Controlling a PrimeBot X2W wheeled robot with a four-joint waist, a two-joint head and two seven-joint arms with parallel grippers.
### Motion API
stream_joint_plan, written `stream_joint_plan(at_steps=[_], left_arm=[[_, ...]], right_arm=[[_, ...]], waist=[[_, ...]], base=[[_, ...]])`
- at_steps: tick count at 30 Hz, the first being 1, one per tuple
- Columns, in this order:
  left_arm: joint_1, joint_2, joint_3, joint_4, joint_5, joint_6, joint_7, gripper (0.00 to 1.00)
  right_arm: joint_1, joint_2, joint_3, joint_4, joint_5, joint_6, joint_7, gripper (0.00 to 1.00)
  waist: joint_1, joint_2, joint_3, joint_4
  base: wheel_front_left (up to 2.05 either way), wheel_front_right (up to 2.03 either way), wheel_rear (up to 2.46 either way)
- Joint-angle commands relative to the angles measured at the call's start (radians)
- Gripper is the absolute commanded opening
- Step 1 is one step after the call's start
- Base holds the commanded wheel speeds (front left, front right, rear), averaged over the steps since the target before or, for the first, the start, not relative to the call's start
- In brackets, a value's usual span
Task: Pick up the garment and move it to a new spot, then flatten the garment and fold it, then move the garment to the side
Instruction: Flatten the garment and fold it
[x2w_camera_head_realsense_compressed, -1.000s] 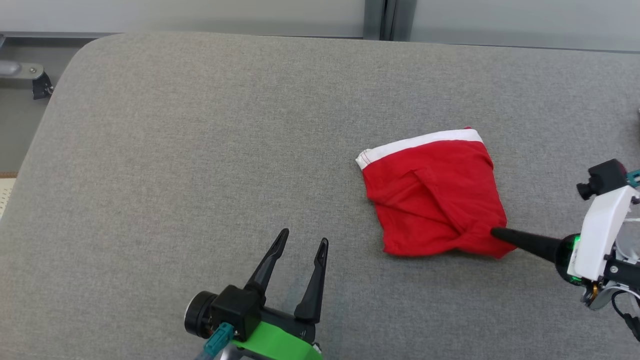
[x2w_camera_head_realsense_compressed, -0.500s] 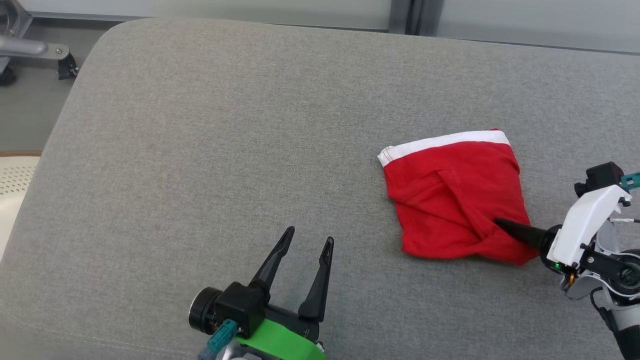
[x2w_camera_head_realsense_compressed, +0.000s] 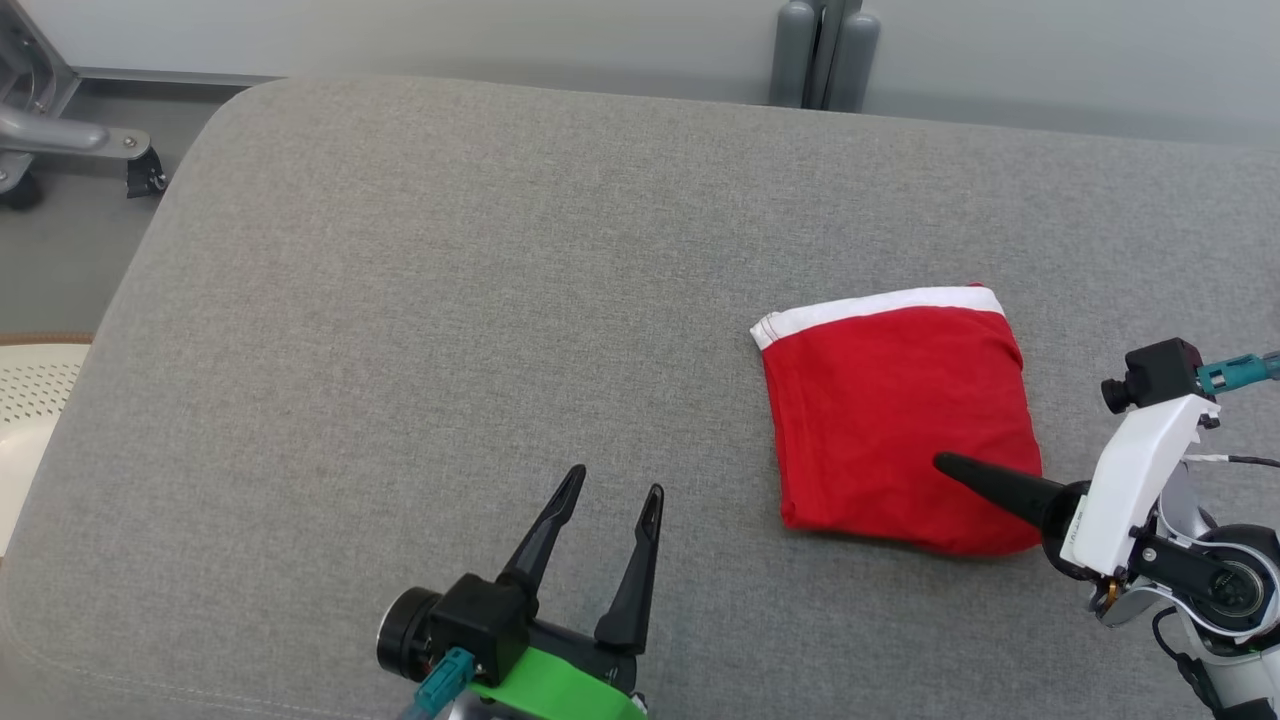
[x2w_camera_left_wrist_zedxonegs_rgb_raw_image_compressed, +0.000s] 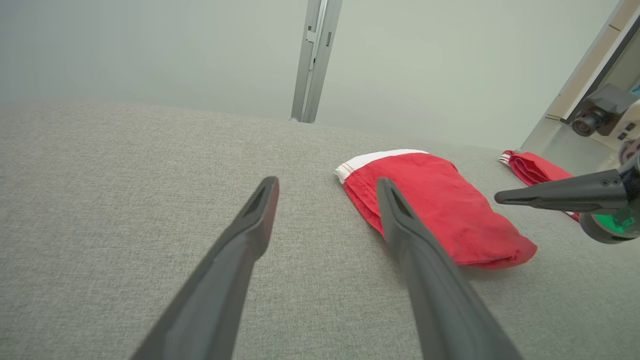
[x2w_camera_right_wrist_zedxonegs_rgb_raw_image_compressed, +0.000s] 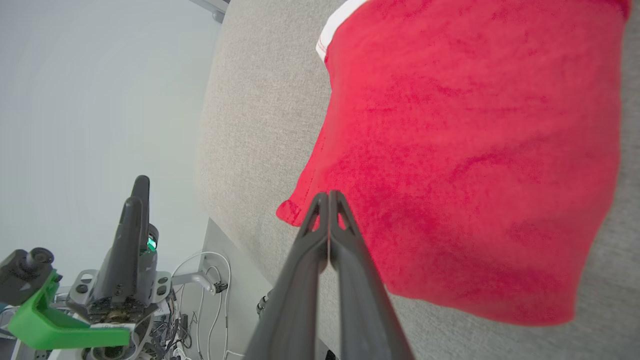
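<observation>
Garment: crease now gone.
Right gripper: closed, empty, above it.
Left gripper: spread, empty.
Risk: tip snags, undoes fold.

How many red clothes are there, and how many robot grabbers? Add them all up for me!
Red clothes: 2 (the folded red garment and a second red garment farther off)
Grippers: 2 (the left gripper, open, and the right gripper, shut)
Total: 4

Grey fabric surface, pale wall, grey floor
</observation>
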Motion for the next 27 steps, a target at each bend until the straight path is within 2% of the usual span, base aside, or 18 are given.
stream_joint_plan(at_steps=[1,2,6,7,8,9,16,19,23,27], left_arm=[[0.013,0.002,-0.003,0.002,-0.007,0.0,-0.003,1.0],[0.011,0.002,-0.004,0.003,-0.006,-0.002,-0.003,1.0],[0.017,0.002,0.007,0.004,-0.003,-0.002,-0.003,1.0],[0.02,0.002,0.012,0.003,-0.004,0.0,-0.003,1.0],[0.022,0.002,0.023,-0.003,-0.01,0.003,-0.003,1.0],[0.025,0.002,0.034,-0.003,-0.009,0.005,-0.003,1.0],[0.06,0.002,0.113,-0.008,0.023,0.025,-0.003,1.0],[0.077,0.002,0.152,-0.016,0.028,0.033,-0.003,1.0],[0.104,0.002,0.207,-0.028,0.046,0.043,-0.003,1.0],[0.127,0.002,0.261,-0.037,0.058,0.041,-0.003,1.0]], right_arm=[[-0.005,-0.003,0.008,0.006,-0.013,0.0,-0.027,0.0],[-0.011,-0.004,0.012,0.011,-0.015,0.0,-0.044,0.0],[-0.034,0.001,0.039,0.025,-0.056,0.0,-0.227,0.0],[-0.035,0.002,0.045,0.03,-0.071,0.0,-0.272,0.21],[-0.037,0.0,0.054,0.039,-0.097,0.0,-0.333,0.8],[-0.042,-0.002,0.074,0.041,-0.121,0.0,-0.393,1.0],[-0.048,-0.018,0.216,0.137,-0.318,0.0,-0.767,1.0],[-0.047,-0.012,0.256,0.196,-0.409,0.0,-0.887,1.0],[-0.032,0.02,0.283,0.271,-0.528,0.0,-1.013,1.0],[-0.005,0.062,0.283,0.33,-0.638,0.0,-1.055,1.0]], waist=[[0.0,0.0,-0.007,0.003],[0.0,0.0,-0.008,0.006],[0.0,0.0,-0.023,0.015],[0.0,0.0,-0.027,0.013],[0.0,0.0,-0.034,0.008],[0.0,0.0,-0.041,-0.001],[0.0,0.0,-0.103,-0.091],[0.0,0.0,-0.128,-0.136],[0.0,0.0,-0.158,-0.193],[0.0,0.0,-0.17,-0.241]], base=[[0.0,0.0,0.0],[0.0,0.0,0.0],[0.0,0.0,0.0],[0.0,0.0,0.0],[0.0,0.0,0.0],[0.0,0.0,0.0],[0.0,0.0,0.0],[0.0,0.0,0.0],[0.0,0.0,0.0],[0.0,0.0,0.0]])
